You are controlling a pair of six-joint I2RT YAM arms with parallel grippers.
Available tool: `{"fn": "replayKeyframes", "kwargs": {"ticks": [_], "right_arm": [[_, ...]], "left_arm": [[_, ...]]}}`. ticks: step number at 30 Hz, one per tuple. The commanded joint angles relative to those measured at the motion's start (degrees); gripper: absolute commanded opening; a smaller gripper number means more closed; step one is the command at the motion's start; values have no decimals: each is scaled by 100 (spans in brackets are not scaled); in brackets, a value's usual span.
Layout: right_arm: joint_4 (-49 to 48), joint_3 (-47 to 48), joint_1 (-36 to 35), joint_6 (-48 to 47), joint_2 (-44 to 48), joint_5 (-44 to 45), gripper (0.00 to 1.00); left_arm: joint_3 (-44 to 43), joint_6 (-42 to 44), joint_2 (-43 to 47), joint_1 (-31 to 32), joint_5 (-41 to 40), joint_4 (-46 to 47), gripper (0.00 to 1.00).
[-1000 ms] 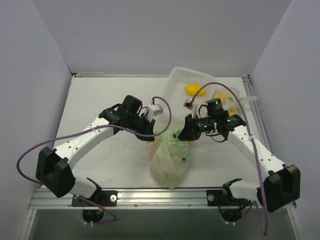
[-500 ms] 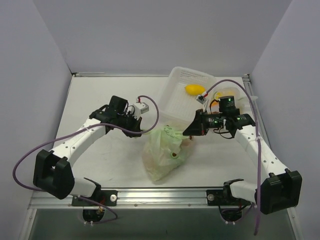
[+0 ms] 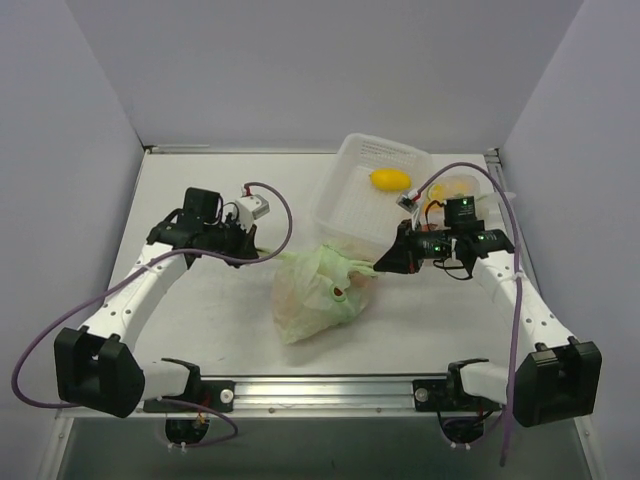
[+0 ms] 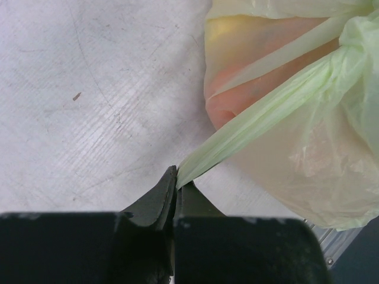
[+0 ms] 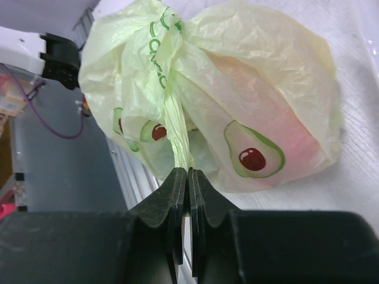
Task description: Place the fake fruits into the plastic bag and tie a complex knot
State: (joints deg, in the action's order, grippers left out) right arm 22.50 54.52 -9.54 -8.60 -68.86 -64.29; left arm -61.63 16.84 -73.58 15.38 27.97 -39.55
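Note:
The pale green plastic bag (image 3: 315,295) with avocado prints lies on the table between my arms, its handles twisted into a knot at the top (image 5: 169,26). Orange and pink shapes of the fake fruits (image 4: 237,53) show through its skin. My left gripper (image 3: 265,252) is shut on one stretched handle strip (image 4: 254,118), its tips (image 4: 176,177) well above the table. My right gripper (image 3: 385,265) is shut on the other handle strip (image 5: 177,130) at its tips (image 5: 188,174). A yellow lemon (image 3: 390,179) lies in the white basket (image 3: 345,205).
The basket stands at the back right, just behind the bag. To its right lies a clear bag with orange and yellow fruit (image 3: 455,188). The table's front rail (image 3: 320,385) runs close below the bag.
My left gripper has moved left and back, my right gripper right, each keeping its handle. The handles have drawn taut and the bag has slid left.

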Motion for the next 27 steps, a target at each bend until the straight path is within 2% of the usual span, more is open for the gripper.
{"fn": "replayKeyframes", "kwargs": {"ticks": [1,5,8,10,13,15,16,17,19,20,22,27], "right_arm": [[659,-301,347,-941,-83,723,0],[650,-477,348,-1389,-294,953,0],[694,-416,129,-1408,-365,971,0],[729,-399,-12,-1469,-286,962,0],[965,-276,-495,-1661,-251,1129,0],[1107,-162,-750,-1732,-277,1270,11],[1133,-144,-786,-1715,-286,1296,19],[1125,-126,-821,-1689,-303,1340,20],[1125,-48,-926,-1628,-391,1603,17],[1125,-3,-962,-1488,-444,1682,15],[1125,76,-1032,-1408,-549,1911,7],[985,50,-1444,-1355,-558,2884,1]], "left_arm": [[308,618,81,-474,-1391,-317,0],[729,873,2,-474,-1145,-194,0],[793,1049,-112,-448,-523,-114,0],[775,1172,-104,-413,196,-141,0],[740,1436,36,-202,858,-237,1],[714,1523,177,79,938,-237,9],[713,1533,264,167,1043,-237,20],[705,1533,300,237,1079,-237,24],[696,1489,379,474,1036,-237,33],[678,1471,397,536,992,-237,35],[678,1340,432,659,895,-211,35],[713,1033,555,634,755,-141,35]]}}
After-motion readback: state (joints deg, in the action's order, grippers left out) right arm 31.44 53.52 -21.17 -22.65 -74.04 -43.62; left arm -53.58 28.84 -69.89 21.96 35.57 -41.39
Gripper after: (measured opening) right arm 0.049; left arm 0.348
